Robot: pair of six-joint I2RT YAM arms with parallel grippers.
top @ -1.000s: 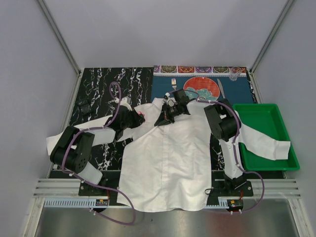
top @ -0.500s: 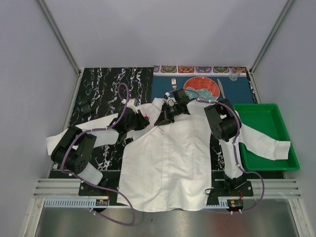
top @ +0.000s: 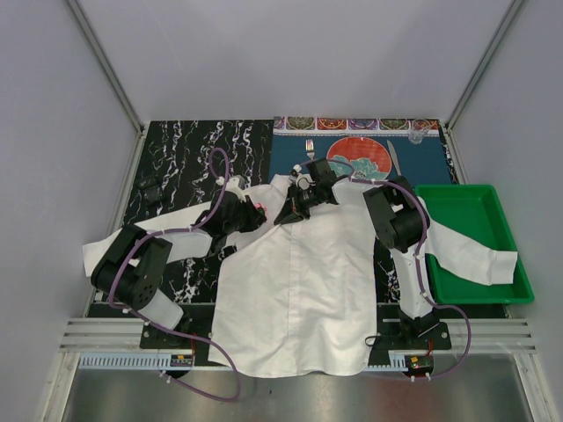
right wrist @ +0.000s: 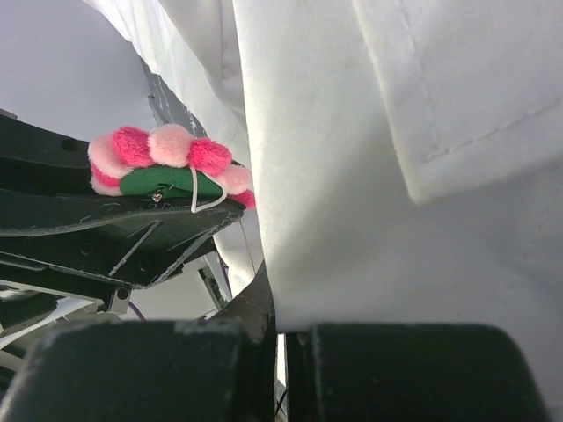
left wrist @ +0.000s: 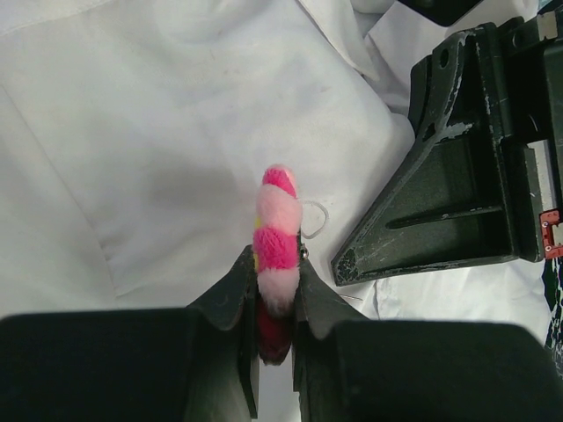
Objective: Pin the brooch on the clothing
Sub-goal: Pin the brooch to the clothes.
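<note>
We see our left fingers (left wrist: 230,294) pinched on the brooch (left wrist: 276,233), which sits edge-on between them. Its fuzzy petals, bright and pale pink, stand up past the tips, with a sliver of yellow on the left. A thin pale wire loop (left wrist: 313,217) shows at its right side. Beyond the fingers lies the creased white shirt (left wrist: 149,132). To their right, the right arm's black finger (left wrist: 431,207) rests its scuffed tip on the cloth, near the brooch.

Top view high, looking down; wrist views close-up, both sharing brooch (left wrist: 277,237) at shirt (left wrist: 132,132).
</note>
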